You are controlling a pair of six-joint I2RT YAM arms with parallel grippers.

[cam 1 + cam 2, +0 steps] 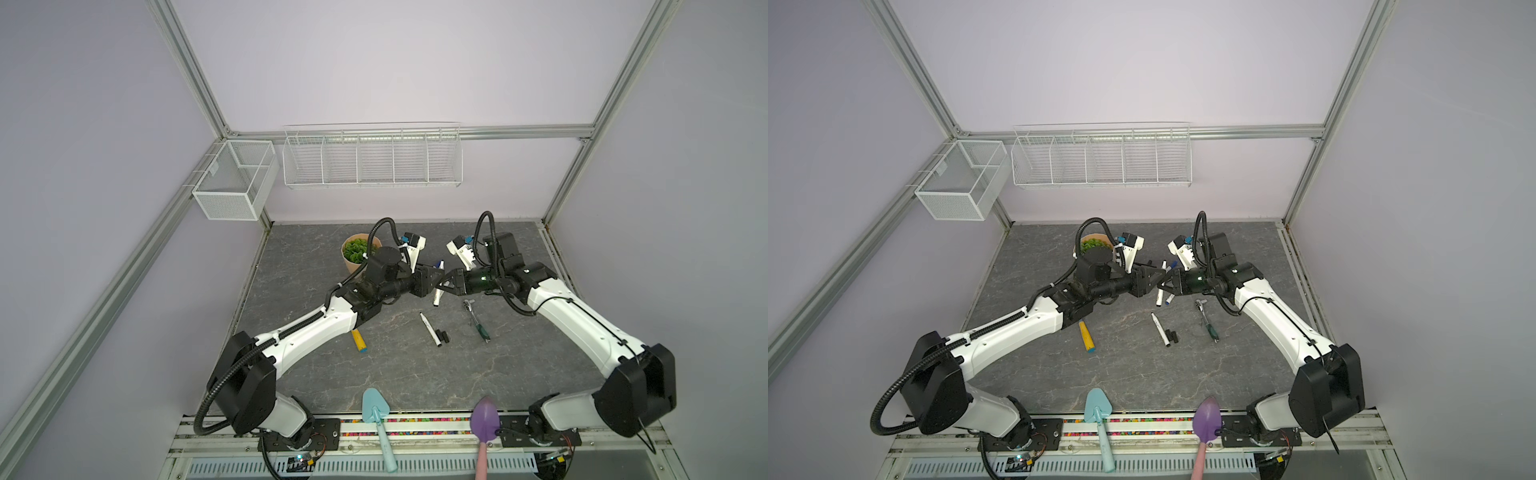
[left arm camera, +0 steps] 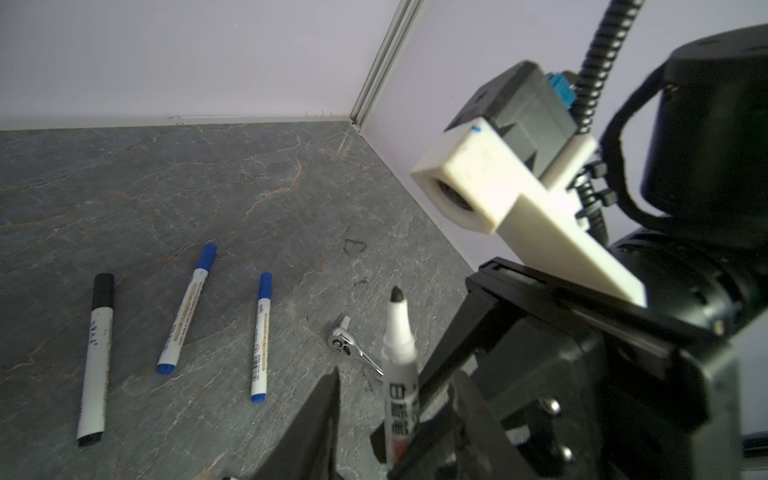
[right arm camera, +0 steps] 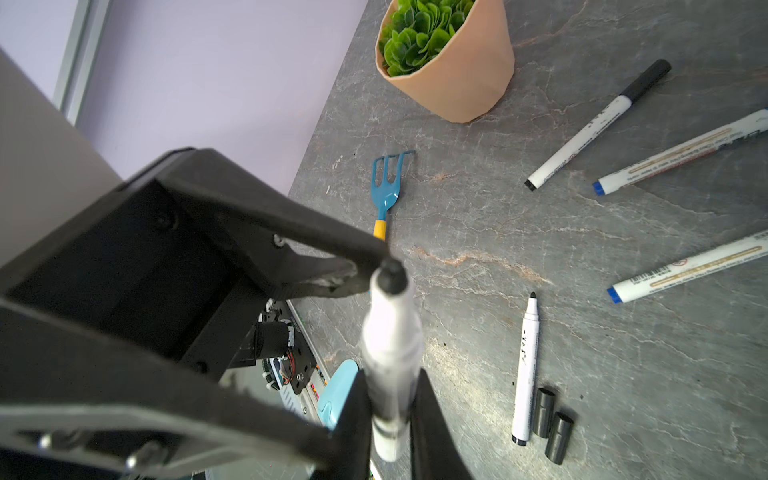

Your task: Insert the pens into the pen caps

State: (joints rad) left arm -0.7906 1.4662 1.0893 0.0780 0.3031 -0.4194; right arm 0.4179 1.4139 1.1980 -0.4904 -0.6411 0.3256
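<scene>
Right wrist: pot [image 3: 465, 79] with, perhaps, succulent [image 3: 419, 33]

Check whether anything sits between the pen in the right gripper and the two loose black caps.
Yes: the left gripper has a finger right at the tip of the held pen. Otherwise nothing visible blocks the way; the caps lie in the open beside another uncapped pen.

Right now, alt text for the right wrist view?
The right fingers clamp an uncapped black pen, its tip near the left fingers. Beyond, on the table: another uncapped pen beside two black caps, three more pens, a blue rake, a potted plant.
</scene>
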